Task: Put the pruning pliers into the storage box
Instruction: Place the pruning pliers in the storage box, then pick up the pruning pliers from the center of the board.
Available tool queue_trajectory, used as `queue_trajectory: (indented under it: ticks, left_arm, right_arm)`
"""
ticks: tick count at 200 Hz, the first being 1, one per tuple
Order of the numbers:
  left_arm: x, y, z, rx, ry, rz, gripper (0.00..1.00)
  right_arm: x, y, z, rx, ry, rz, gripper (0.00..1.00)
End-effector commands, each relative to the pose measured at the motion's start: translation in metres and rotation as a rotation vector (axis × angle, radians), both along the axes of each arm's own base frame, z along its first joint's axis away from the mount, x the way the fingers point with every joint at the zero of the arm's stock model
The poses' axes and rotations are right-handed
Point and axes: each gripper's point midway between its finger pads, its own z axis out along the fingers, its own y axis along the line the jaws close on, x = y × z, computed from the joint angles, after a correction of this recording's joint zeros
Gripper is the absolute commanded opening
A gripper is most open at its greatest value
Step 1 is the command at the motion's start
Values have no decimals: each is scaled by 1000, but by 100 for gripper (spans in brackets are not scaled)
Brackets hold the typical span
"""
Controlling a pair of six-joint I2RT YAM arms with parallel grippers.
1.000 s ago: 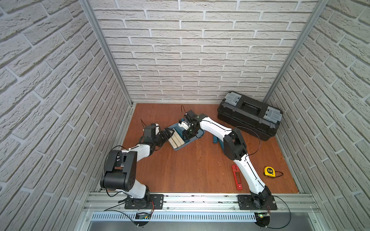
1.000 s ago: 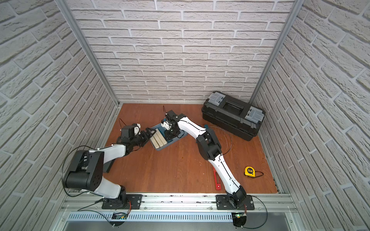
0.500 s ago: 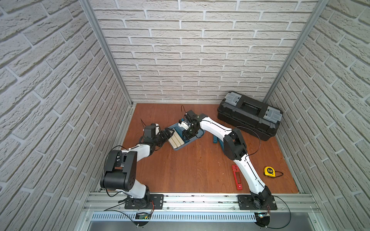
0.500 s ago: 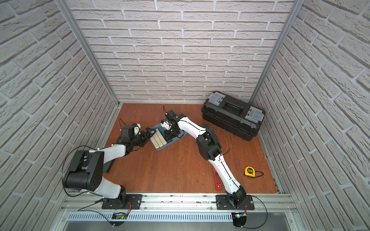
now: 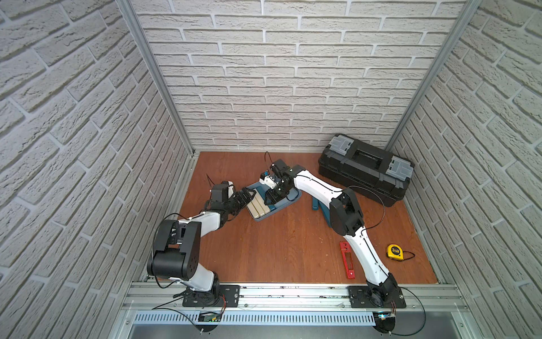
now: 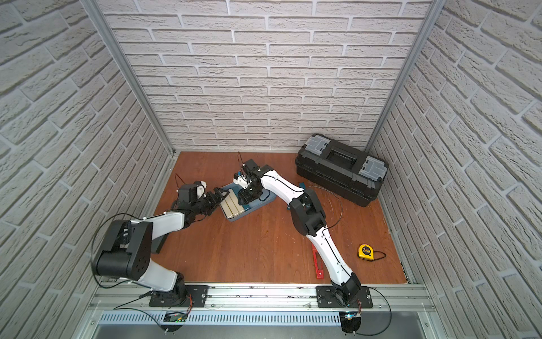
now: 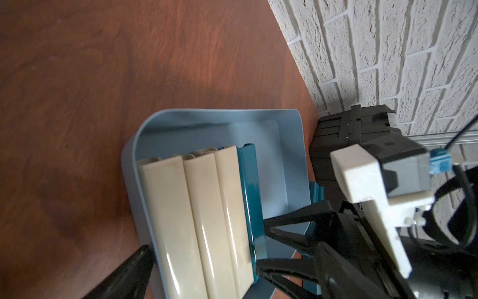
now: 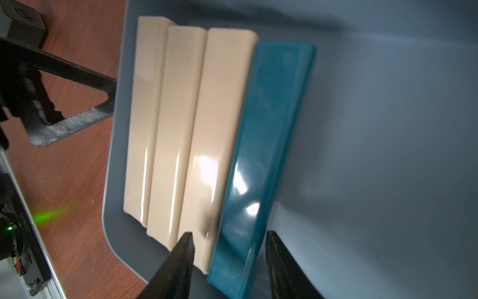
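A robot lab cell is posing as a workshop: brick-patterned panels point(image 5: 293, 73) and aluminium posts point(image 5: 152, 73) are enclosing a wooden worktop point(image 5: 278, 249), with a black toolbox point(image 5: 363, 167) lying well right of the right pincer point(image 5: 270, 200).

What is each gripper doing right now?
Left gripper: open, empty, at the rim of the light blue plastic tray.
Right gripper: open, straddling the glossy teal bar in the tray, not clamping it.
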Motion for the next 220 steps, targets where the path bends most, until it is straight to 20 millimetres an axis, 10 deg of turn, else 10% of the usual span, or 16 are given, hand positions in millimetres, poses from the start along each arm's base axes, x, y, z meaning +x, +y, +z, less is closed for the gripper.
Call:
queue_trajectory:
  ticks: [1, 84, 151, 220]
  left_arm:
    - [4, -7, 6, -11, -42, -24, 98]
    - [4, -9, 6, -15, -44, -31, 98]
    - [-2, -9, 7, -6, -35, -41, 98]
    - [-21, -3, 13, 86, 38, -83, 98]
  right_arm:
    - [-1, 13, 37, 83, -51, 26, 48]
    - [18, -21, 65, 22, -142, -44, 48]
    - [28, -115, 68, -122, -172, -224, 50]
    - [-5, -182, 59, -209, -191, -420, 51]
